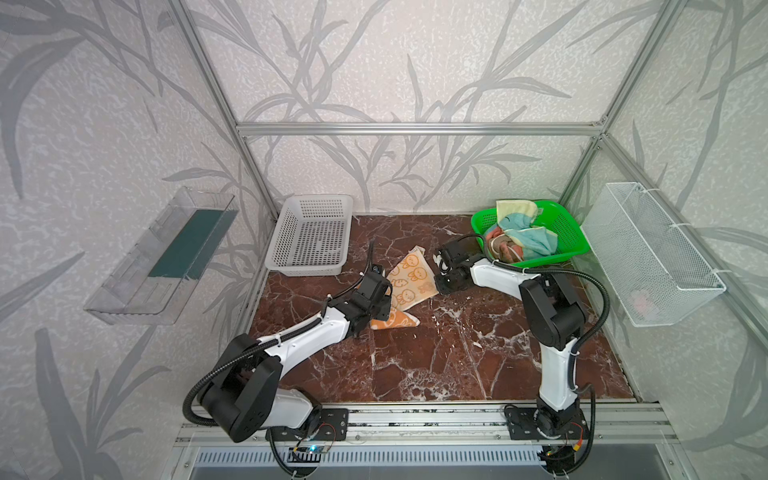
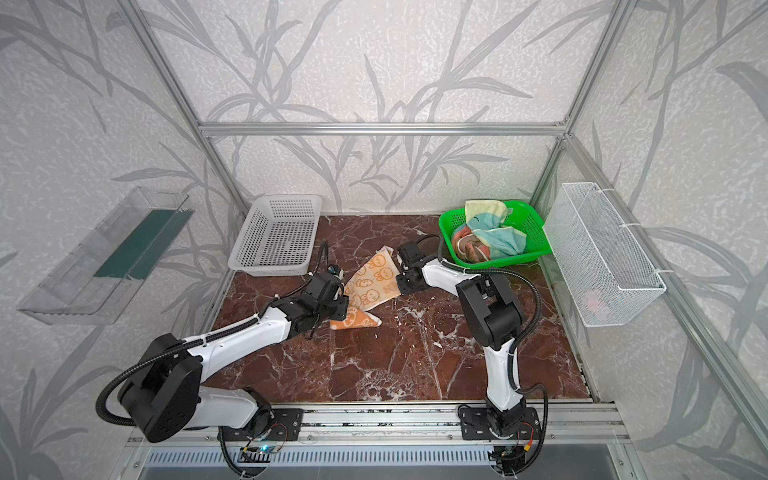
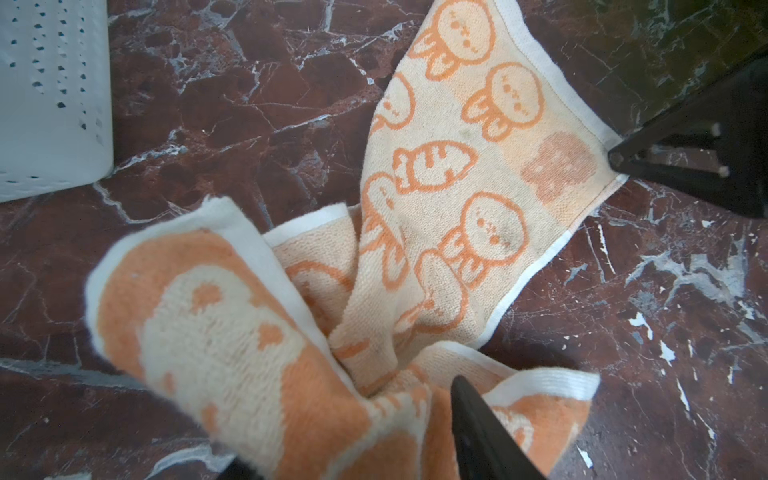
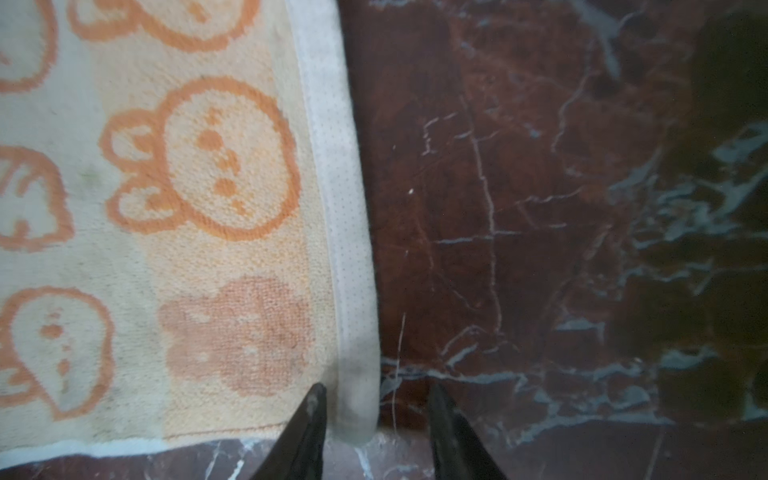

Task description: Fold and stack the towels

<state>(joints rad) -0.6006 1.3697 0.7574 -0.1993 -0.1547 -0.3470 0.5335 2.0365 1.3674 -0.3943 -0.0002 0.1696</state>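
Marble table (image 1: 457, 353): towel (image 1: 411, 278) half crumpled, apparently being spread. The right gripper (image 4: 376, 392) gapes astride its corner; left gripper (image 1: 384, 309) unclear. Next: pinch, pull flat.

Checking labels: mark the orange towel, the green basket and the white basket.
orange towel (image 1: 410, 276), in a top view, flat bunny-print middle.
green basket (image 1: 571, 235), in a top view, bare mesh on its right side.
white basket (image 1: 309, 245), in a top view, bare perforated floor.

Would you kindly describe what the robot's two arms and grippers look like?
The left arm and right arm have white links, bulky black joints and black ribbed cables looped alongside. The left gripper and right gripper are black, with slim tapering fingers.
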